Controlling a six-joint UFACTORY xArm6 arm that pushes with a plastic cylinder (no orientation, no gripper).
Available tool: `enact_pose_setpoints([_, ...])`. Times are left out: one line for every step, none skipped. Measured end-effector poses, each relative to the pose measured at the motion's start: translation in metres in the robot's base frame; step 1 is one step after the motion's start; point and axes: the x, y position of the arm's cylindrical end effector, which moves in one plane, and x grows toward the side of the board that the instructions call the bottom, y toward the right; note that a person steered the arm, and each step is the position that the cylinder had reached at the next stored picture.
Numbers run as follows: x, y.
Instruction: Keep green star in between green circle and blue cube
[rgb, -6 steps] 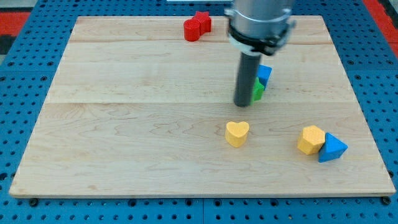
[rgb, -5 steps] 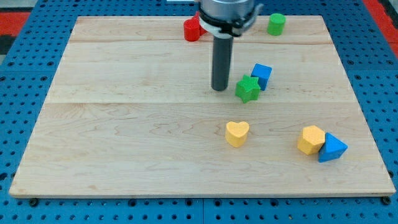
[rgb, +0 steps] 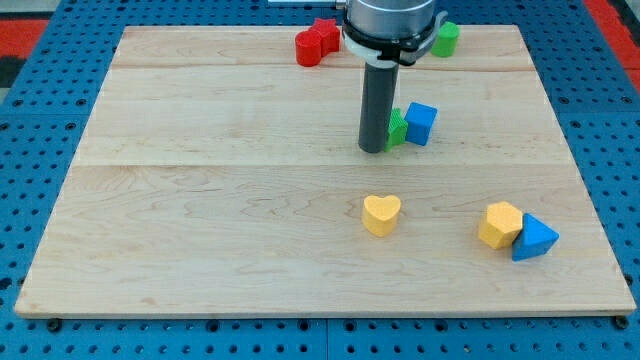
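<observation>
Camera view: my tip (rgb: 374, 150) beside green star (rgb: 397, 128), blue cube (rgb: 421, 122) adjacent

A single arm is seen entering from the view's top, just right of centre. Its grey cylindrical housing (rgb: 391, 22) is cut off by the upper edge of the frame, and a light ring is fitted around its lower rim. A straight dark rod (rgb: 377, 105) is carried below this housing and is held upright, without visible tilt. My tip (rgb: 374, 150) is set down at bench level, slightly above the middle of the view. No other joints or links are shown.
</observation>
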Motion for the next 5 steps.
enact_pose_setpoints([-0.014,0.002])
enact_pose_setpoints([-0.049,0.040])
enact_pose_setpoints([-0.075,0.075])
enact_pose_setpoints([-0.076,0.094])
enact_pose_setpoints([-0.076,0.106])
